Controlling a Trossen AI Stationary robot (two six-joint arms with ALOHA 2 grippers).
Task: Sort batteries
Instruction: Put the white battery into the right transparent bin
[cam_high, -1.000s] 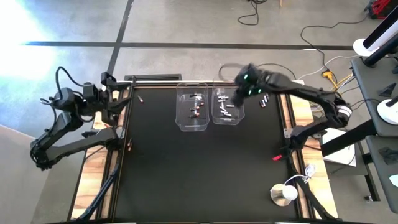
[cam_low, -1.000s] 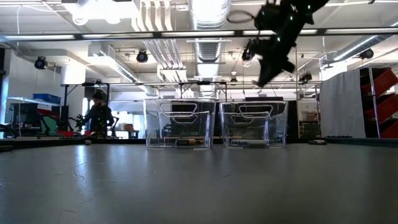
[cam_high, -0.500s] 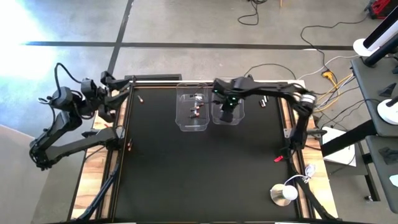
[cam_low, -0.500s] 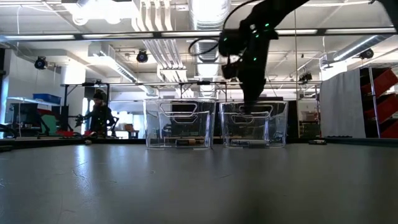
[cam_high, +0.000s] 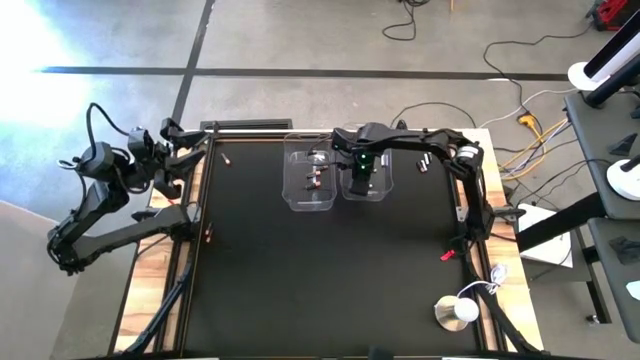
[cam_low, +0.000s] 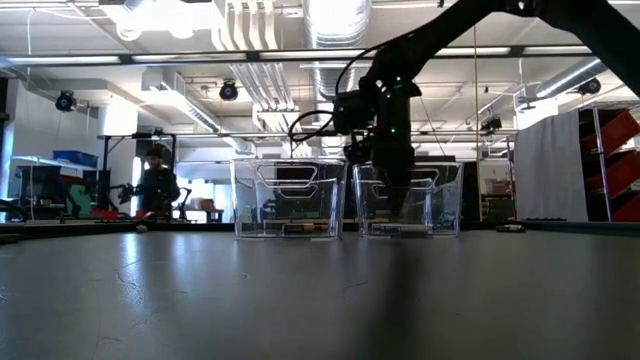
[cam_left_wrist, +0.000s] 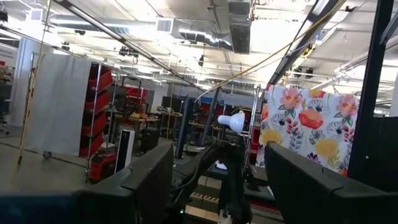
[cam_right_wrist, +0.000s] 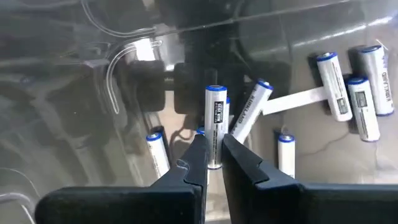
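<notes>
High view: the right gripper (cam_high: 364, 172) reaches in from the right to hang over the right bin (cam_high: 384, 190), upper centre of the frame; the left bin (cam_high: 297, 197) stands just beside it with a few dark batteries (cam_high: 317, 176) inside. Stray batteries (cam_high: 424, 162) lie on the mat to the right of the bins. The left gripper (cam_high: 176, 152) waits at the mat's upper left edge.

Low view: the right arm dips into the right-hand bin, right of centre.

Left wrist view: its own fingers (cam_left_wrist: 140, 180) stand wide apart with nothing between them (only the room beyond).

Right wrist view: fingers pinched tight on one white, blue-capped battery (cam_right_wrist: 214, 118), centre frame, over more of the same lying on the bin floor.

Judging by this, a drop-off is in hand; next the fingers should part, then the arm lift clear and go for the strays.
</notes>
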